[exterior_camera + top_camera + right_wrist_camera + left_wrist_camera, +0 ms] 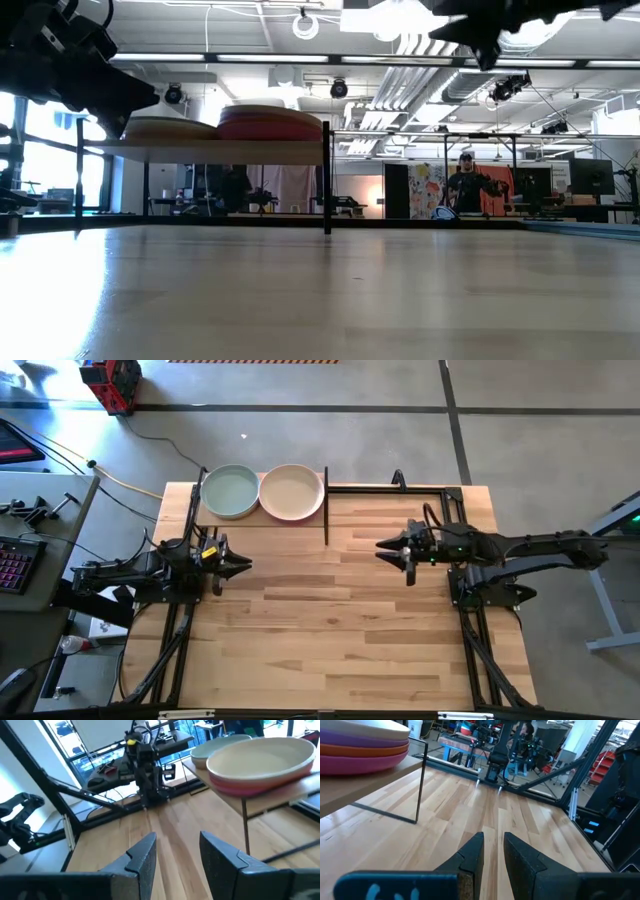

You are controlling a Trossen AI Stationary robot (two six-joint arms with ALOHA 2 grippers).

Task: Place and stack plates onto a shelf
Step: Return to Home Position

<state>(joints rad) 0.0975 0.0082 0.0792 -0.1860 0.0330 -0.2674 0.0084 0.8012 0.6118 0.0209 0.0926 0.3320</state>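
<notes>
Two stacks of plates stand side by side on the shelf [220, 150] at the table's far left. One is topped by a mint green plate [230, 492], the other by a cream plate [291, 492]. The left wrist view shows the cream-topped stack [360, 750] with purple, orange and magenta plates under the cream one. My left gripper [240, 565] hovers open near the table's left edge, nearer than the shelf. My right gripper [385, 547] hovers open over the table's right half, pointing left. Both are empty.
Thin black posts [326, 510] hold the shelf up, and a black rail [390, 486] runs along the far edge. The bare slatted wooden tabletop [340, 630] spreads between and in front of the arms. A person [468, 185] stands far off in the room.
</notes>
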